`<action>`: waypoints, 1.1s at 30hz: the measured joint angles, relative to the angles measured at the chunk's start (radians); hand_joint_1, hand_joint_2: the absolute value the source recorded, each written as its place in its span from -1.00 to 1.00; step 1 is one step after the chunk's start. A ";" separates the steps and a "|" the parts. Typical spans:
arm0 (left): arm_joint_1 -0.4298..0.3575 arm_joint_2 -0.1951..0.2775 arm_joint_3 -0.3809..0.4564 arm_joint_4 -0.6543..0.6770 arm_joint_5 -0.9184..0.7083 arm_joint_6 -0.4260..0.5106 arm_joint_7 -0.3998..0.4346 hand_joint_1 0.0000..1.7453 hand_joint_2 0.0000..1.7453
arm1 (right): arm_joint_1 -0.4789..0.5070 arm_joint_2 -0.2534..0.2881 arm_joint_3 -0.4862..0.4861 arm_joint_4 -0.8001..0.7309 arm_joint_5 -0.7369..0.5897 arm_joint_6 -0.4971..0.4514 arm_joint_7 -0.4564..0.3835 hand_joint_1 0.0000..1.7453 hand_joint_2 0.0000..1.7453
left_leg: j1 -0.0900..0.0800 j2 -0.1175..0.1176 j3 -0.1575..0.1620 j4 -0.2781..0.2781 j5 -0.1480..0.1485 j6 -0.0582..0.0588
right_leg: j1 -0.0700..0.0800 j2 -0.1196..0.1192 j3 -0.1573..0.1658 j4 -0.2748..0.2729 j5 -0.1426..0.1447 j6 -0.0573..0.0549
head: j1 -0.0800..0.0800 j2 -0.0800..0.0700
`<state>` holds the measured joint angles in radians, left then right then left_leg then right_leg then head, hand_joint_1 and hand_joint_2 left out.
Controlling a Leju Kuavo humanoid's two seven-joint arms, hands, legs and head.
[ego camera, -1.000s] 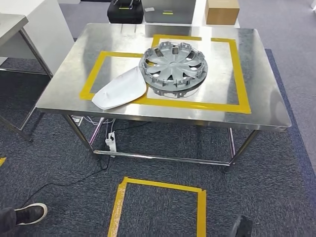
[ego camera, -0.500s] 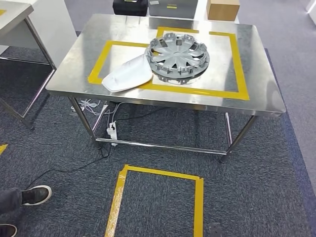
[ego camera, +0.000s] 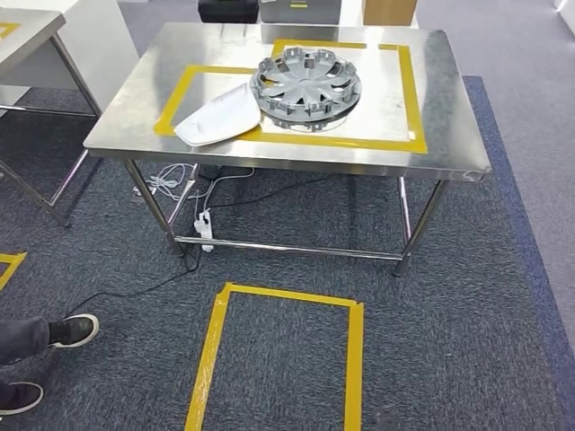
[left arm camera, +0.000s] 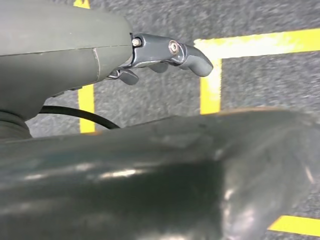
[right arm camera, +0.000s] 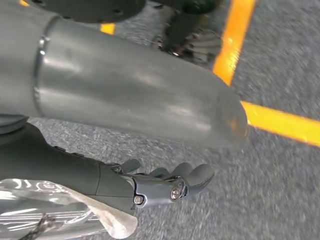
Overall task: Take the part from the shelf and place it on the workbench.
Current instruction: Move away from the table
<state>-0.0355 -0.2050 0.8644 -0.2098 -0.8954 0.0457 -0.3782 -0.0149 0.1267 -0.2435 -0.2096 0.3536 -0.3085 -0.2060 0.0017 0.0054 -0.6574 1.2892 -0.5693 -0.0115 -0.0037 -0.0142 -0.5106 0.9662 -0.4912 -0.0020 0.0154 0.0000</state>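
Looking down from the head camera, I see both candidate parts already on the stainless steel table [ego camera: 447, 108], and I cannot tell which one the task means. The round grey plastic wheel cover [ego camera: 305, 85] lies flat inside the yellow tape rectangle [ego camera: 413, 99]. The white curved plastic shell [ego camera: 218, 115] lies just beside it, across the tape's near line. I cannot tell whether the two touch.

Both arms hang toward the carpet. The left hand [left arm camera: 166, 52] is released, its fingers loose with nothing in them. The right hand [right arm camera: 162, 187] looks the same: fingers stretched out and apart, grasping nothing. Something clear and white sits beside its wrist, and I cannot make out what it is.

My read on handling: the wheel cover should be light and fairly stiff, but its thin rim and small clips look breakable. I would take it by the rim or through a spoke opening, not by the clips. The shell looks smooth and slippery, so I would wrap the fingers over an edge rather than pinch its face.

A person's dark shoes [ego camera: 75, 330] stand on the floor to the left — well apart from the table.
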 joint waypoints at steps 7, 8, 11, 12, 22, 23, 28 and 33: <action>-0.014 0.002 0.000 0.000 -0.005 -0.016 -0.005 -1.00 -1.00 | -0.001 -0.001 0.052 0.005 0.055 0.052 0.011 -1.00 -1.00 | -0.016 0.034 0.210 -0.320 0.030 0.042 | 0.006 -0.033 -0.060 0.029 0.039 0.022 | 0.001 0.000; -0.014 0.002 0.000 0.000 -0.006 -0.017 -0.005 -1.00 -1.00 | -0.002 -0.002 0.057 0.006 0.059 0.062 0.013 -1.00 -1.00 | -0.015 0.029 0.204 -0.322 0.038 0.050 | 0.004 -0.031 -0.066 0.034 0.035 0.028 | 0.000 0.000; -0.011 0.002 0.000 0.000 -0.011 -0.018 -0.005 -1.00 -1.00 | -0.002 -0.006 0.073 0.007 0.076 0.090 0.016 -1.00 -1.00 | -0.013 0.012 0.178 -0.326 0.065 0.068 | 0.001 0.000 -0.118 0.148 -0.053 0.043 | 0.002 0.000; -0.010 0.002 0.000 0.000 -0.013 -0.018 -0.004 -1.00 -1.00 | -0.001 -0.007 0.080 0.008 0.083 0.096 0.018 -1.00 -1.00 | -0.014 0.004 0.167 -0.325 0.074 0.070 | 0.001 0.006 -0.143 0.219 -0.094 0.044 | 0.003 0.000; -0.011 0.000 0.000 0.000 -0.026 -0.013 0.008 -1.00 -1.00 | 0.000 -0.019 0.128 0.014 0.124 0.142 0.034 -1.00 -1.00 | -0.012 -0.086 0.099 -0.294 0.117 0.040 | -0.001 0.080 0.032 0.004 -0.030 0.024 | 0.000 0.000; -0.011 0.000 0.000 0.000 -0.026 -0.013 0.009 -1.00 -1.00 | 0.000 -0.020 0.131 0.014 0.126 0.144 0.035 -1.00 -1.00 | -0.012 -0.089 0.095 -0.291 0.117 0.034 | -0.002 0.068 0.032 0.002 -0.025 0.019 | 0.000 0.000; -0.011 0.002 -0.001 0.000 -0.031 -0.012 0.017 -1.00 -1.00 | 0.002 -0.021 0.140 0.017 0.132 0.156 0.042 -1.00 -1.00 | -0.003 -0.025 -0.014 -0.047 -0.018 0.003 | -0.008 -0.004 0.023 -0.004 -0.013 0.007 | -0.010 0.000; -0.007 0.004 -0.001 0.000 -0.034 -0.012 0.021 -1.00 -1.00 | -0.001 -0.021 0.145 0.019 0.134 0.164 0.051 -1.00 -1.00 | 0.006 0.028 0.075 -0.185 0.068 -0.004 | -0.006 -0.070 0.023 0.002 -0.017 0.014 | -0.011 0.000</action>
<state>-0.0426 -0.2006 0.8634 -0.2094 -0.9297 0.0337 -0.3575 -0.0164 0.1056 -0.0980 -0.1907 0.4880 -0.1441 -0.1554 0.0080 0.0335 -0.5824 1.1046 -0.5014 -0.0156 -0.0098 -0.0846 -0.4881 0.9677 -0.5085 0.0121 0.0047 0.0000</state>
